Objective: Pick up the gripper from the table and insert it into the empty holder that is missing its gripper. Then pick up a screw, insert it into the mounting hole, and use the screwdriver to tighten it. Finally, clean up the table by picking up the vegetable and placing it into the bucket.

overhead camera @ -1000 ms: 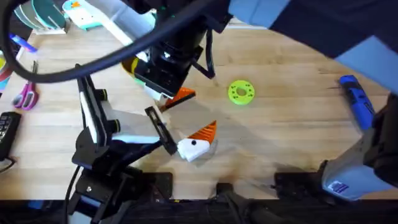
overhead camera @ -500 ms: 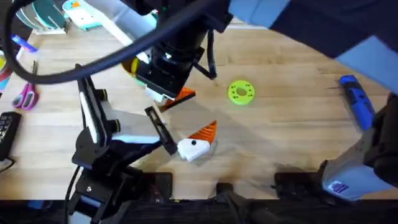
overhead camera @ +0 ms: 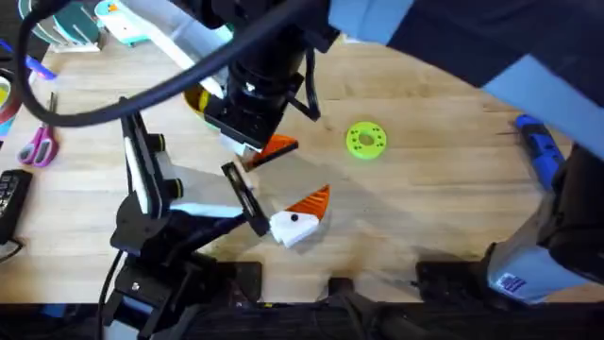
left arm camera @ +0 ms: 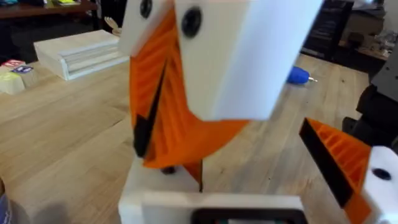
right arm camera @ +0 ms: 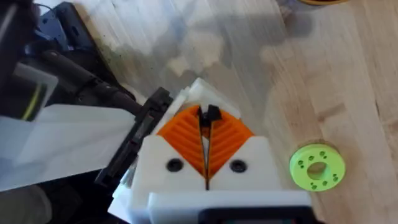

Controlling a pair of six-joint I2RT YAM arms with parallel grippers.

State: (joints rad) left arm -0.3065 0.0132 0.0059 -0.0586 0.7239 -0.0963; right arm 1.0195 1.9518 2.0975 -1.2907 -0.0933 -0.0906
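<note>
My right gripper [overhead camera: 269, 149] reaches across from the upper right. Its orange pads [right arm camera: 186, 134] are shut on a small black piece [right arm camera: 209, 114], apparently a screw. The pad tips sit right at a white holder block [right arm camera: 194, 87] on one finger of my left gripper [overhead camera: 278, 184], which stands wide open. The left gripper's other finger [left arm camera: 348, 165] carries an orange ribbed tip. I cannot tell the loose orange gripper apart from the pads. The blue screwdriver [overhead camera: 536, 151] lies on the table [overhead camera: 434, 189] at the right. The yellow-rimmed bucket [overhead camera: 195, 99] is mostly hidden by the right arm. The vegetable is out of view.
A lime-green disc [overhead camera: 366, 140] with holes lies right of centre. Scissors [overhead camera: 38, 146] and a black remote [overhead camera: 9, 198] sit at the left edge. A teal and white tray [overhead camera: 123, 24] is at the back left.
The right arm has edged slightly to the left, its pads still shut. The left arm has barely moved.
</note>
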